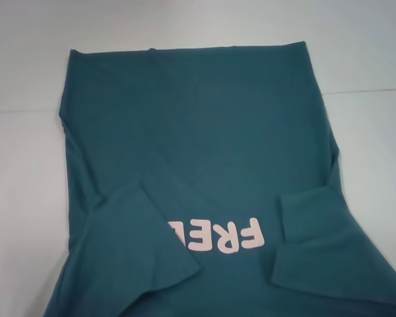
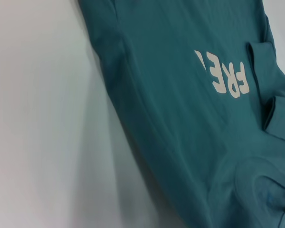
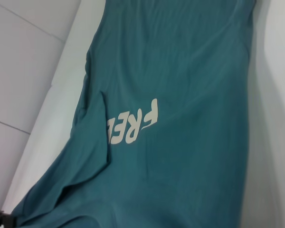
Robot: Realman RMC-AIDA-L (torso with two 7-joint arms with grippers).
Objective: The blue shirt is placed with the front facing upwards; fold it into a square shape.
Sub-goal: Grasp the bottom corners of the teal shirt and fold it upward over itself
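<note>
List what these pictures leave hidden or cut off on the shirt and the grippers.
- Shirt: collar end cut off by the head view's bottom edge.
- Lettering: its last part is covered by the folded-in left sleeve in the head view.
- Right sleeve: what lies beneath it is hidden.
- Both grippers: almost wholly out of view.

A plain lab-like workspace — a bare white table [image 1: 26,165] beside a pale tiled floor [image 3: 23,61].
</note>
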